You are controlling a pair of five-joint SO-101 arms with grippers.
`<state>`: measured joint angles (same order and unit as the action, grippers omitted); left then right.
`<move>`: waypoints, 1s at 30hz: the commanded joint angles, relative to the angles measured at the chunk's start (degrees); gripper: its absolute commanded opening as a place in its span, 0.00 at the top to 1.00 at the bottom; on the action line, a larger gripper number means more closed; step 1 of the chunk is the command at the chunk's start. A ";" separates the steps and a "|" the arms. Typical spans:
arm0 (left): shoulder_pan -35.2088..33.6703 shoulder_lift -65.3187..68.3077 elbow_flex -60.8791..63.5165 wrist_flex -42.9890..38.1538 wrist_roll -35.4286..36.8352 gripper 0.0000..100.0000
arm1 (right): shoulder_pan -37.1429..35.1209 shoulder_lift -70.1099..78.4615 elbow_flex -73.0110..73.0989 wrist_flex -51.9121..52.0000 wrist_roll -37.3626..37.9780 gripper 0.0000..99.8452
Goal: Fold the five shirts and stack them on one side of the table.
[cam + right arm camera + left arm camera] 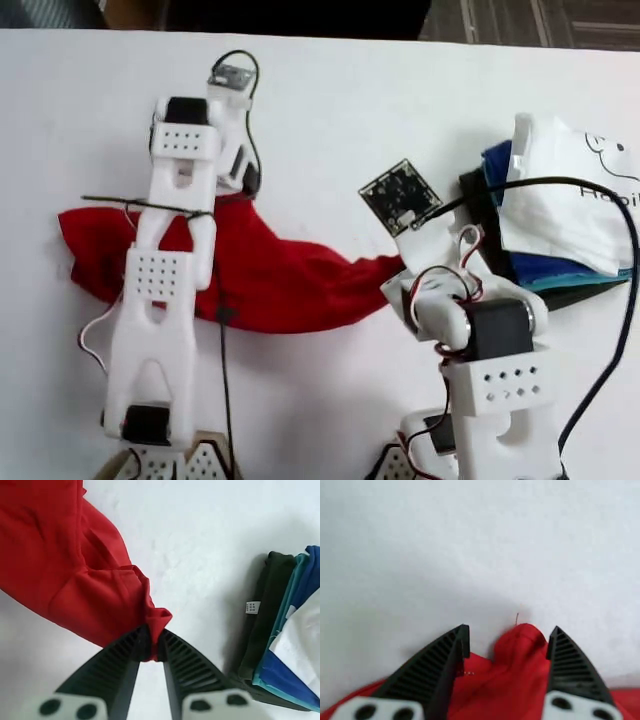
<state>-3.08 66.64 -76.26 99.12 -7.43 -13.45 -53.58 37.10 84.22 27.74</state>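
red shirt: a crumpled red fabric shirt (280, 285) lies unfolded across the middle of the white surface (400, 100). It runs from under the left arm to the tip of the right arm.
left gripper: the left gripper (509, 635) sits low at the shirt's edge farthest from the arm bases. Its fingers (437, 665) are spread wide, one on each side of a raised fold of red cloth. They have nothing clamped.
right gripper: the right gripper (152, 642) is at the shirt's narrow end, the end nearest the stack. Its fingers (187, 667) are pinched together on a bunched corner of the red cloth.
stack: a pile of folded shirts (560, 220) sits at the right side of the surface, just beside the right arm. A white shirt is on top, then blue and teal, with a dark one at the bottom.
gap: the red shirt's pinched end and the pile are apart, with bare surface between them.
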 commanded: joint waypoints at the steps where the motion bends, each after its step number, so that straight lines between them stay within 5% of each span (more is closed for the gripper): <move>1: -0.88 -0.26 -1.45 -0.88 0.35 0.81 | 0.40 -1.27 0.26 -0.66 -0.18 0.98; 12: -0.70 -0.26 3.21 -0.97 0.00 0.74 | 0.40 -1.27 0.18 -0.84 -0.18 0.98; 19: -0.97 -0.26 3.30 -1.14 0.35 0.98 | 0.40 -1.27 0.18 -0.84 -0.09 0.98; 30: -5.01 -4.92 -7.08 1.14 3.43 0.98 | 5.85 -0.66 2.64 -18.77 0.53 0.98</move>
<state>-6.77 66.99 -76.26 98.42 -4.44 -10.02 -53.58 40.44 72.70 27.82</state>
